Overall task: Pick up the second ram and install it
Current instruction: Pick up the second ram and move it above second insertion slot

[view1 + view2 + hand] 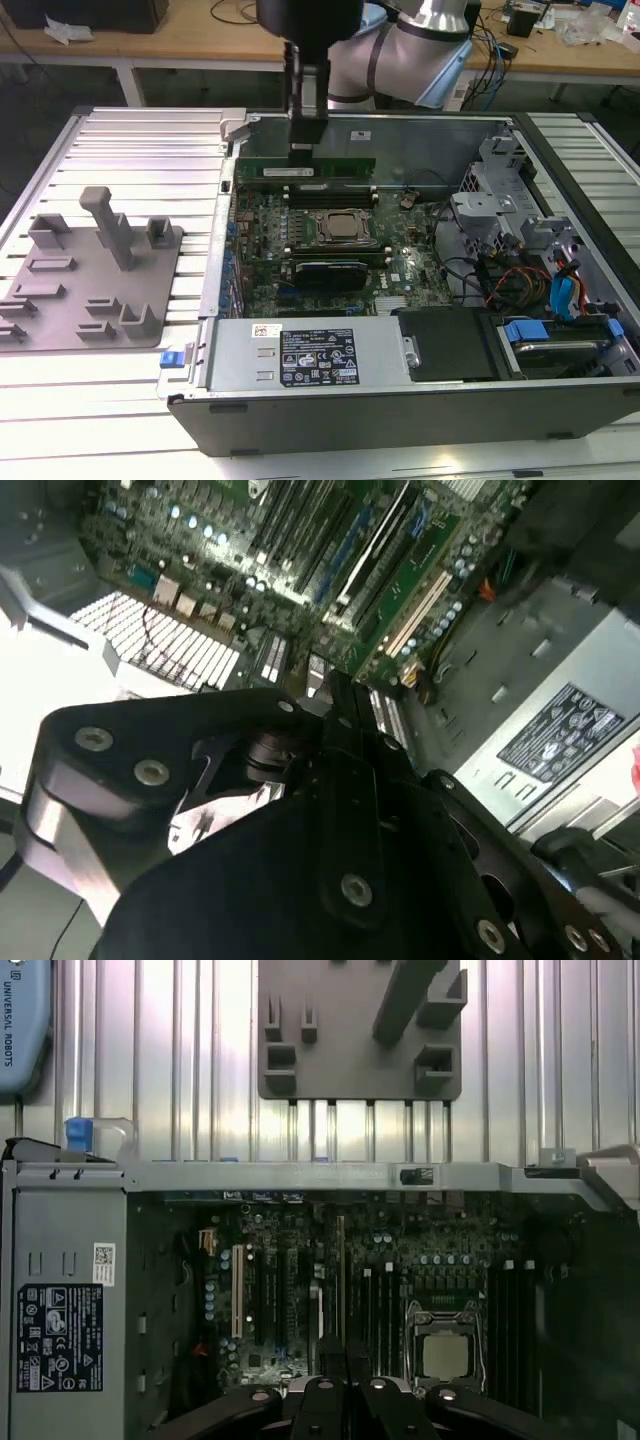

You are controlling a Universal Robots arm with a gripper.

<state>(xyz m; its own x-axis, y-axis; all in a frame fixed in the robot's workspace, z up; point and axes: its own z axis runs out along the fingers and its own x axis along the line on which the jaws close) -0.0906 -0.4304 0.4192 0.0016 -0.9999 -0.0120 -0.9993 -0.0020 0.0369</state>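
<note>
The second ram (340,163) is a long green strip held level over the black memory slots behind the CPU socket (340,228), high up near the rim of the open computer case. My gripper (303,150) comes straight down onto its middle and is shut on it. The ram is not touching a slot. In the first wrist view the ram (340,1270) shows edge-on as a thin line running out from my gripper (345,1400), with the CPU socket (445,1355) beside it. The second wrist view looks past the black gripper body to the motherboard (300,540).
A grey fixture tray (90,290) with blocks and a post lies on the ribbed table at the exterior view's left, also in the first wrist view (360,1030). The power supply (310,355) fills the case's near side. Drive cage (500,200) and cables (530,285) crowd the right.
</note>
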